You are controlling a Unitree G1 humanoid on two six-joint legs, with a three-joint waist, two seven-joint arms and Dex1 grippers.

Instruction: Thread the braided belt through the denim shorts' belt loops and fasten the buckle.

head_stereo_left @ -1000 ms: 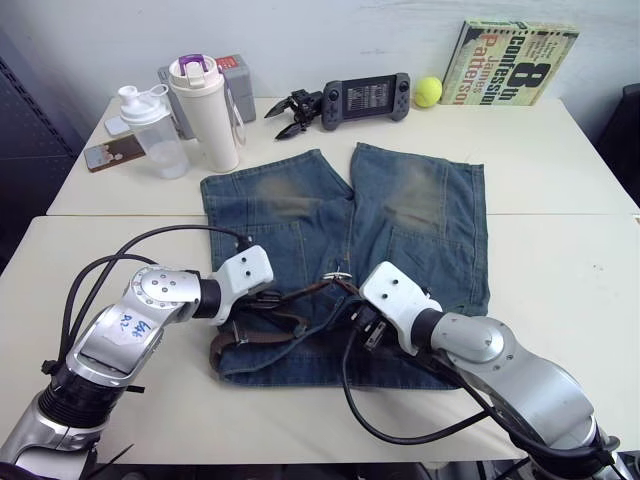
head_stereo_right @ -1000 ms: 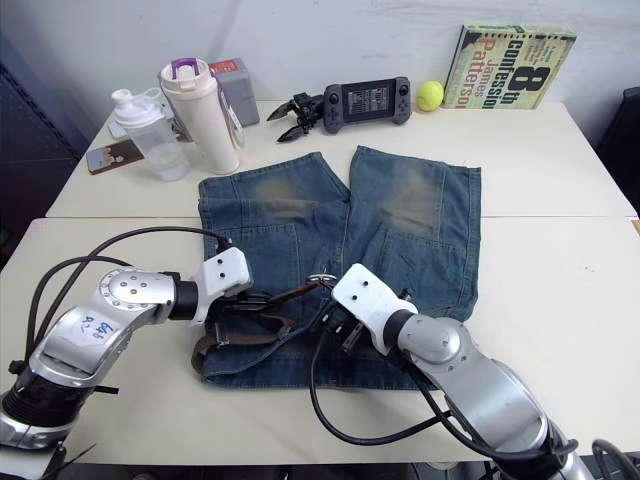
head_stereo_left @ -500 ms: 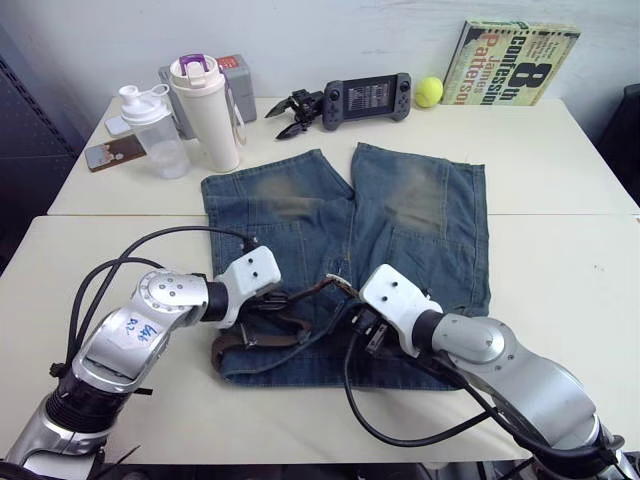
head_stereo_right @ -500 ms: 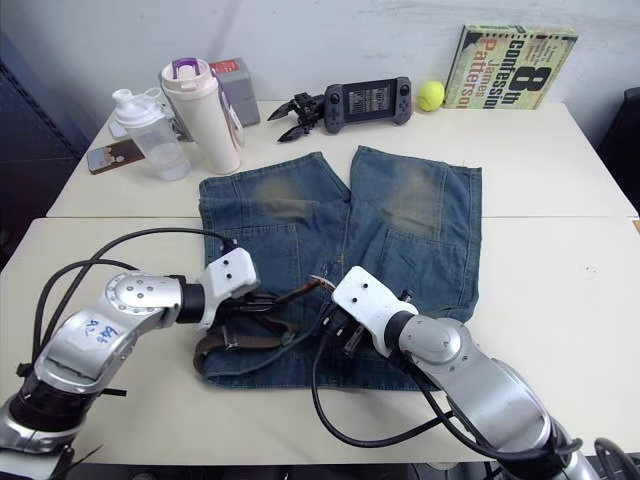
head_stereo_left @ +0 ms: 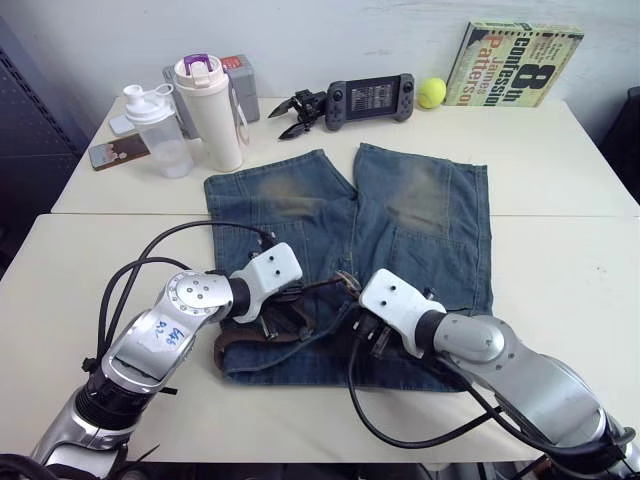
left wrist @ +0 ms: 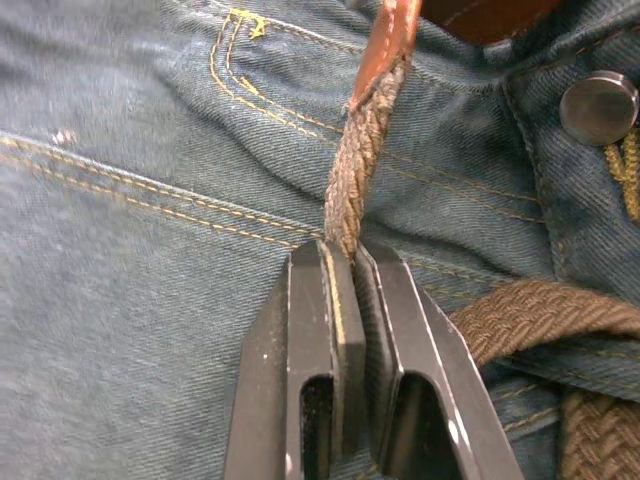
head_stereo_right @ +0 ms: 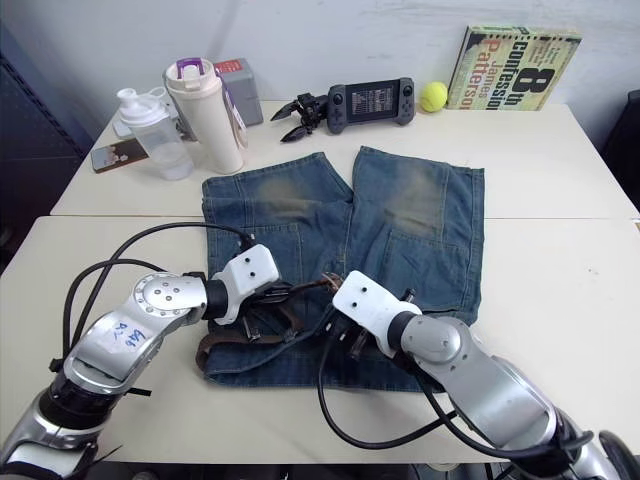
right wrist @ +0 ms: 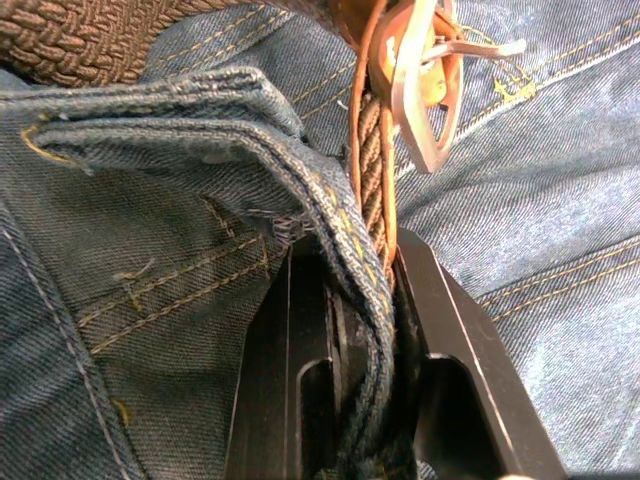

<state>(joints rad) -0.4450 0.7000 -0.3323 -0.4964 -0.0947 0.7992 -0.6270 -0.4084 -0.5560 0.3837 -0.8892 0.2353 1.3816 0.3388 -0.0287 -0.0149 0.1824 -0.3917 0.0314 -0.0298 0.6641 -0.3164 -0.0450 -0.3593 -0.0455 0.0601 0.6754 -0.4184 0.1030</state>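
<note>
Fingers [left wrist: 345, 290] L clamp braided belt [left wrist: 362, 150]; R pinch denim shorts [right wrist: 200, 130] + belt.

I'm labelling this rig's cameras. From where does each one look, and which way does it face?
Head eyes: above, facing forward and down at the denim shorts on the table; both arms show.
Left wrist: along the left gripper, shut on the braided belt.
Right wrist: along the right gripper, clamping denim and belt below the buckle.
Shared: belt and shorts.
</note>
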